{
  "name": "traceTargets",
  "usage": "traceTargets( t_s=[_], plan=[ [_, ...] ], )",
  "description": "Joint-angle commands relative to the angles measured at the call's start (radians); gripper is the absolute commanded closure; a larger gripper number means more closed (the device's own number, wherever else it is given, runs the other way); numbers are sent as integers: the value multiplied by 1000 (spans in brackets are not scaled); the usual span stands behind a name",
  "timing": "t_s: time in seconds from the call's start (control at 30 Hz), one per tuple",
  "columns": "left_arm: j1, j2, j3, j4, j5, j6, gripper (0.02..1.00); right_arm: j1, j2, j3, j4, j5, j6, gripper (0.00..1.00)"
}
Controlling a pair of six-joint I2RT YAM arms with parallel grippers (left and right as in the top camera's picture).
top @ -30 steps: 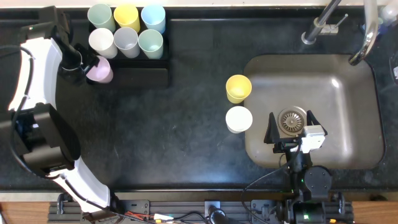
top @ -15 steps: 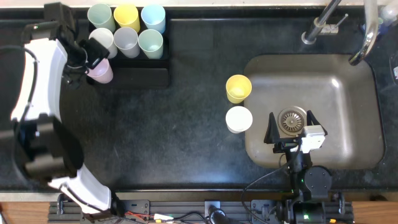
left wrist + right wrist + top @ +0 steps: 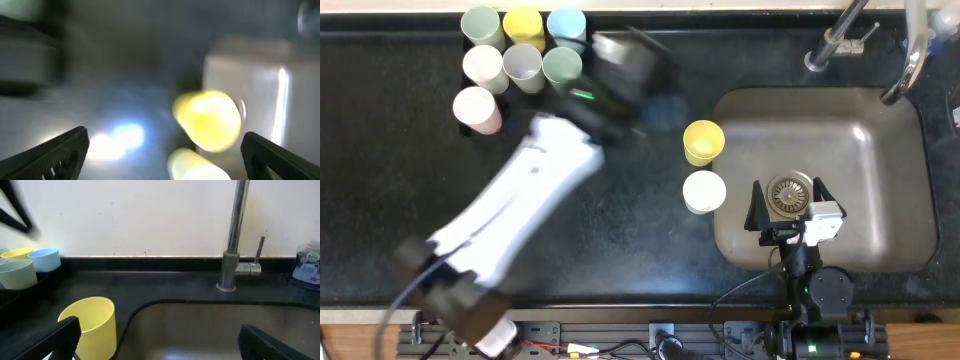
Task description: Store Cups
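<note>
Two loose cups stand upright on the worktop (image 3: 570, 230), just outside the sink's left rim. One is a yellow cup (image 3: 703, 142), and a white cup (image 3: 704, 191) sits just beside it on the side nearer the arms' bases. Both are smooth, plain, round tumblers with a slight taper and open mouths, and they look like plastic.

Seven more cups of the same shape are grouped at the far left corner of the worktop. Six stand in two rows of three. The back row is a green cup (image 3: 480, 22), a second yellow one (image 3: 523, 20) and a blue cup (image 3: 566, 22). The front row is a second white one (image 3: 483, 65), a grey cup (image 3: 523, 62) and another green one (image 3: 561, 66). A pink cup (image 3: 475, 108) stands alone just in front of that row's white one. That makes nine cups in all.

The left arm (image 3: 530, 190) shows as a white blur slanting across the worktop. In its wrist view the left gripper (image 3: 165, 135) has its two black, ridged fingers (image 3: 65, 150) spread wide with nothing held, and the loose yellow and white cups lie ahead of it.

The right gripper (image 3: 788, 197) hangs over the sink (image 3: 880, 120), a brushed-steel basin with rounded corners, near its round drain (image 3: 788, 190). Its fingers (image 3: 50, 340) are spread apart and empty.

A metal tap (image 3: 840, 35) stands behind the basin. The worktop is dark, speckled and stone-like.
</note>
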Motion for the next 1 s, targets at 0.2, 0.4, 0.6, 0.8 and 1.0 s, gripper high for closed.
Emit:
traceTargets(
  t_s=[0.2,0.4,0.6,0.8,1.0],
  plan=[
    [-81,128,31,-51,23,-175,20,5,-9,-13,5,-3,-3,3],
    [-59,172,32,-73,64,-176,20,5,-9,-13,5,-3,-3,5],
    [-47,208,32,-18,78,-179,18,5,-9,-13,5,-3,-3,5],
    [-32,233,32,-8,83,-179,18,5,-9,-13,5,-3,-3,3],
    [-14,241,32,-3,81,-179,25,5,-9,-13,5,-3,-3,3]
  ],
)
